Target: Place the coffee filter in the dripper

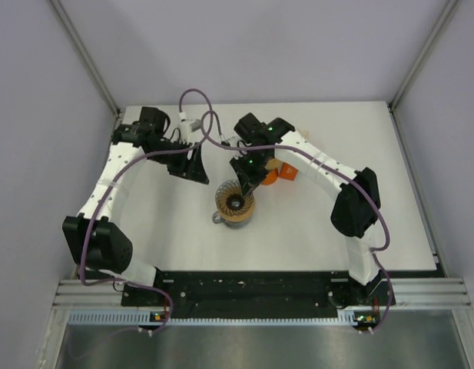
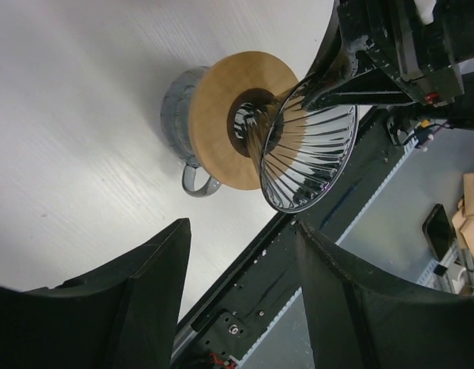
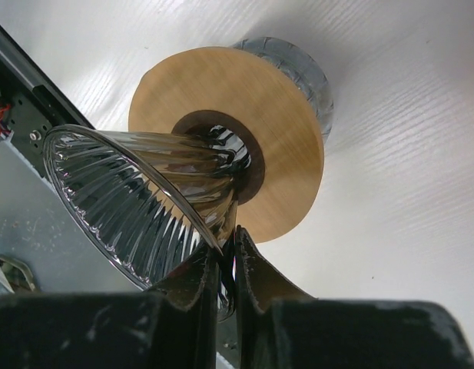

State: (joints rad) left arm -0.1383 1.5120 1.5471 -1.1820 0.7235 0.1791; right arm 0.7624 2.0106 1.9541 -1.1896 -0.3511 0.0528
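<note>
The glass ribbed dripper point(image 1: 235, 201) with a round wooden collar point(image 3: 283, 131) sits on a grey glass cup point(image 3: 298, 61) mid-table. My right gripper point(image 3: 235, 238) is shut on the dripper's rim at its far-right side; it also shows in the top view point(image 1: 248, 183). My left gripper point(image 2: 243, 225) is open and empty, hovering to the left of and behind the dripper point(image 2: 309, 157); it also shows in the top view point(image 1: 192, 165). The dripper looks empty. I see no coffee filter that I can name for sure.
A small orange and tan object point(image 1: 280, 173) lies on the table just to the right of the right gripper, partly hidden by the arm. The black base rail point(image 1: 244, 286) runs along the near table edge. Purple cables loop over both wrists.
</note>
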